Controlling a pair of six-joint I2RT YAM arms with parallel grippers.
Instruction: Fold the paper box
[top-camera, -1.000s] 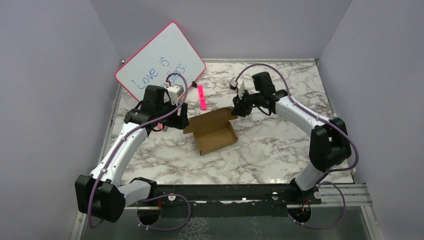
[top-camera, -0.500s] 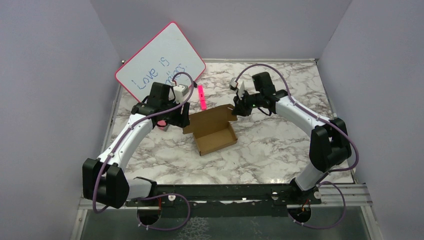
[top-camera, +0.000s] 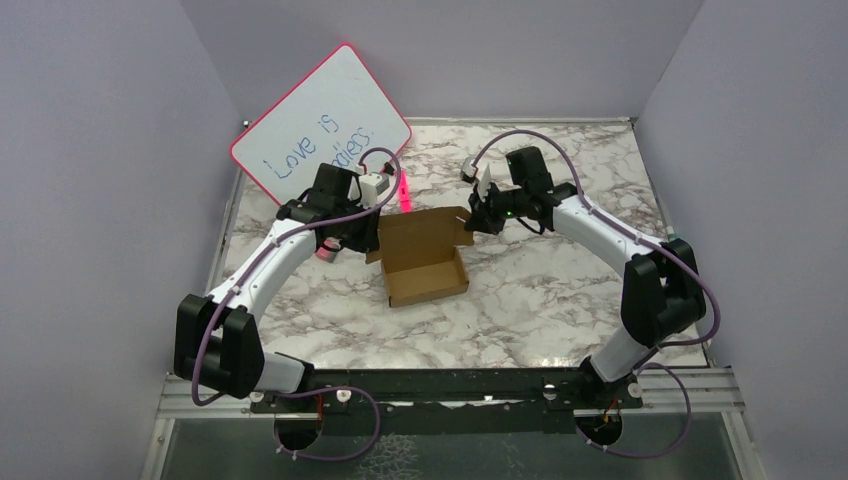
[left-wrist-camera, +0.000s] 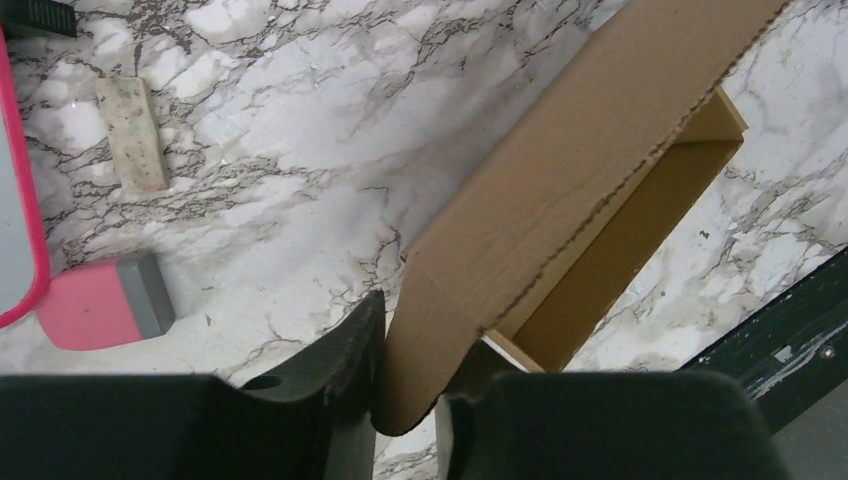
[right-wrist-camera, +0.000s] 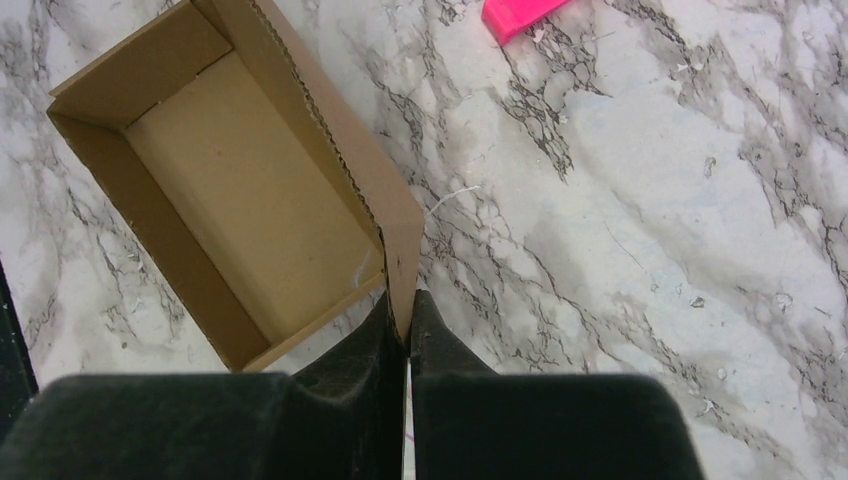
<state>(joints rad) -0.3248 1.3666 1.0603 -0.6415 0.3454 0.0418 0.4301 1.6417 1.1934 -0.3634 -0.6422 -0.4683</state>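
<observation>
Pinching lid corners of the paper box (top-camera: 425, 268), left end effector (left-wrist-camera: 408, 392) and right end effector (right-wrist-camera: 407, 318) should swing evenly, no twist.

Robot test cell, lab-type setup. Plain lavender panel walls (top-camera: 90, 180) box in a white marble-pattern tabletop (top-camera: 540, 300) on three sides. White-and-black left arm (top-camera: 262, 272) and right arm (top-camera: 598, 224) bolted to a black metal rail (top-camera: 450, 384). Pink-framed whiteboard (top-camera: 320, 120) leans in the back corner.

Marbled table (top-camera: 560, 300). Carries a paper box (top-camera: 425, 272) near the middle, a pink marker (top-camera: 402, 193) behind it, a pink eraser (left-wrist-camera: 100, 305) to its left, and a whiteboard (top-camera: 320, 120) propped at the back left.
</observation>
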